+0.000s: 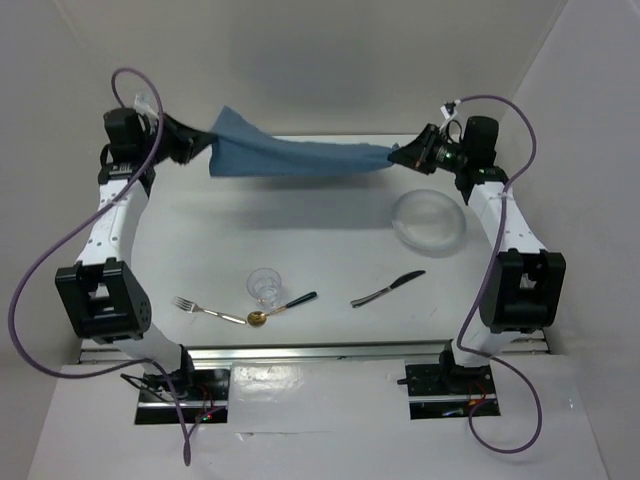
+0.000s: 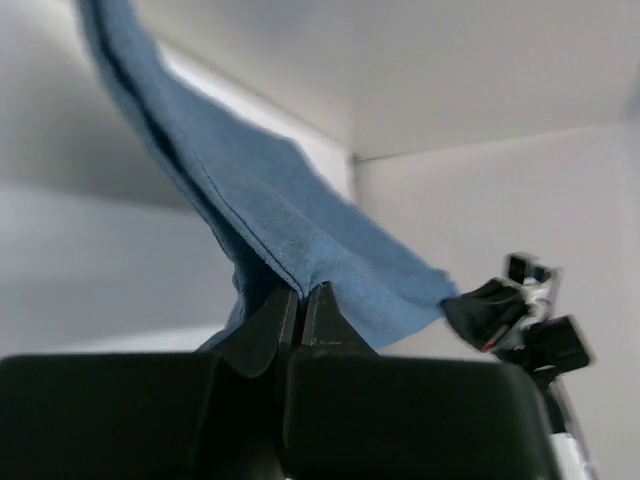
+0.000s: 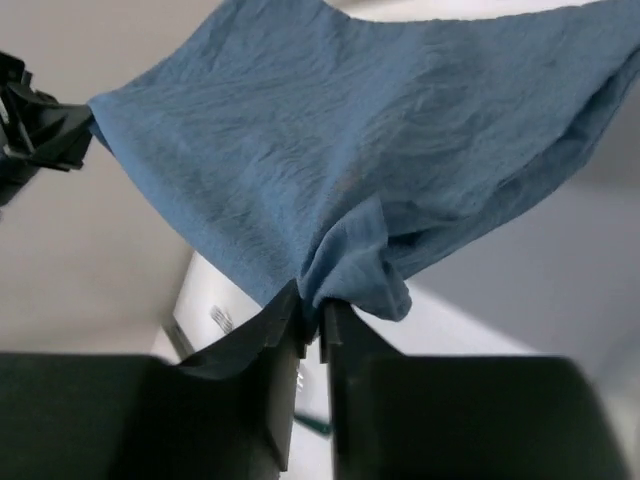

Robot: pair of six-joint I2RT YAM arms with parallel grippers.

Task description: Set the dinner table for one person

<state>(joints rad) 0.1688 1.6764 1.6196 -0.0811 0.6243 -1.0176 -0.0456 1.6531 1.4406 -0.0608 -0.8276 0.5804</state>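
A blue cloth (image 1: 290, 155) hangs stretched in the air above the far part of the white dinner table (image 1: 330, 230). My left gripper (image 1: 196, 140) is shut on its left corner, and my right gripper (image 1: 395, 155) is shut on its right corner. In the left wrist view the cloth (image 2: 290, 230) runs up from my shut jaws (image 2: 301, 292), with the right gripper (image 2: 500, 310) at its far end. In the right wrist view the cloth (image 3: 350, 130) bunches at my shut jaws (image 3: 312, 305).
A clear glass plate (image 1: 428, 220) lies at the right. A small glass (image 1: 265, 286), a fork (image 1: 208, 310), a gold spoon with a dark handle (image 1: 283, 307) and a knife (image 1: 388, 288) lie near the front edge.
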